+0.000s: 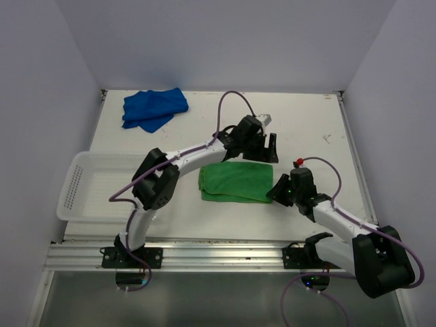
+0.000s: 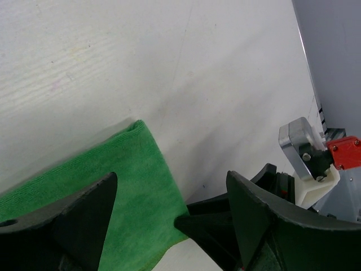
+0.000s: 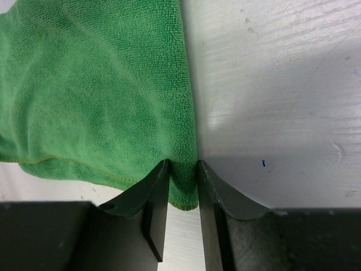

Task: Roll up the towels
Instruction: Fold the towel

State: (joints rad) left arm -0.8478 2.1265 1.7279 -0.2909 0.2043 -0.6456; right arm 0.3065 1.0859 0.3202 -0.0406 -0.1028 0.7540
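Note:
The green towel (image 1: pixel 235 180) lies folded flat in the middle of the table, its long side running left to right. My right gripper (image 1: pixel 278 191) is at its near right corner. In the right wrist view the fingers (image 3: pixel 158 186) stand on either side of the towel's (image 3: pixel 96 84) right edge, which fills the narrow gap, but the right gripper (image 3: pixel 183 164) is not yet shut on it. My left gripper (image 1: pixel 264 148) hovers open over the far right corner. Its jaws (image 2: pixel 172 175) stand wide apart with the green towel (image 2: pixel 124 180) under the left one. The blue towel (image 1: pixel 154 107) lies crumpled at the far left.
A white perforated basket (image 1: pixel 76 184) sits at the table's left edge, next to the left arm. Grey walls close the table on three sides. A metal rail (image 1: pixel 218 255) carrying both arm bases runs along the near edge.

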